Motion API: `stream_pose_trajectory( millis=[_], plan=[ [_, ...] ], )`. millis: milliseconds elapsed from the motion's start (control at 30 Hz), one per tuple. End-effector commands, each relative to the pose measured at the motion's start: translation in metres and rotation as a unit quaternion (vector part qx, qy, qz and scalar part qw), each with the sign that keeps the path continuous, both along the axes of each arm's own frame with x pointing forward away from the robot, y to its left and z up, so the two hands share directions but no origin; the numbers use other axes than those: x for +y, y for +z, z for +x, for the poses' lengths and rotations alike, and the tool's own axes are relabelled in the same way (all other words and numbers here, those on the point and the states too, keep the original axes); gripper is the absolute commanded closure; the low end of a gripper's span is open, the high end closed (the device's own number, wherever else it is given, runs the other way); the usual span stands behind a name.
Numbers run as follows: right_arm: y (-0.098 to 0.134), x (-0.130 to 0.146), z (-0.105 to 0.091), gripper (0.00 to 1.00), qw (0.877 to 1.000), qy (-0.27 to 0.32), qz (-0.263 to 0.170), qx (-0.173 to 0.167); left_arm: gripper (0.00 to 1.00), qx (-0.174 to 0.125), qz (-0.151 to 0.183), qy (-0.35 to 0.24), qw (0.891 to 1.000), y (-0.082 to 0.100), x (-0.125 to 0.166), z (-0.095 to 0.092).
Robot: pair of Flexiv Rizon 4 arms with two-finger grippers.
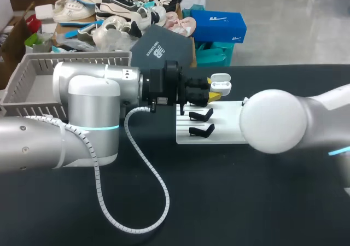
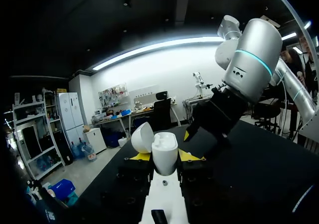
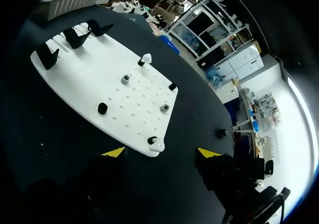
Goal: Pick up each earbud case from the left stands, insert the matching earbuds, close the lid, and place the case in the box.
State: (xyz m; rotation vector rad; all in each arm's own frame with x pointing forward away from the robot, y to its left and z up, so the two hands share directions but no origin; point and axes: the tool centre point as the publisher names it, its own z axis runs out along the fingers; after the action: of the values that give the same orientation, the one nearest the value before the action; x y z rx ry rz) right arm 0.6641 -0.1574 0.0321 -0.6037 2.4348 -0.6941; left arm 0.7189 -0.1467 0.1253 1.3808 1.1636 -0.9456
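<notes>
Left gripper (image 2: 165,156) pinches open-lidded earbud case (image 2: 164,147), held just past white stand board's (image 1: 229,134) far edge. Right gripper (image 3: 162,153) spread, empty, above earbud (image 3: 157,145) at board corner. Step: earbud insertion. Next, probably: pinch earbud, seat it in case.

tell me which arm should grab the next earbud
Right, most likely. The right claw is open above the board, with an earbud just ahead of it. The left claw is shut on the open case, so it is busy.
</notes>
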Motion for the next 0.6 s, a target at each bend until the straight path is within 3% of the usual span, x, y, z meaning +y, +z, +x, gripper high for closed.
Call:
stream_pose_trajectory(
  millis=[33,300,600],
  plan=[
    [0.0028,-0.0054,-0.0022,0.17,1.000,0.004,0.019,-0.008,1.00,-0.001,-0.001,0.000,1.000,-0.0006,0.0003,0.0002],
    [0.0089,-0.0038,-0.0024,0.13,1.000,0.003,0.019,-0.009,1.00,-0.001,-0.001,0.000,1.000,-0.0006,0.0003,0.0002],
    [0.0049,-0.0008,-0.0031,0.21,0.999,0.011,0.046,0.013,1.00,-0.001,-0.001,0.000,1.000,-0.0006,0.0003,0.0002]
  ],
)
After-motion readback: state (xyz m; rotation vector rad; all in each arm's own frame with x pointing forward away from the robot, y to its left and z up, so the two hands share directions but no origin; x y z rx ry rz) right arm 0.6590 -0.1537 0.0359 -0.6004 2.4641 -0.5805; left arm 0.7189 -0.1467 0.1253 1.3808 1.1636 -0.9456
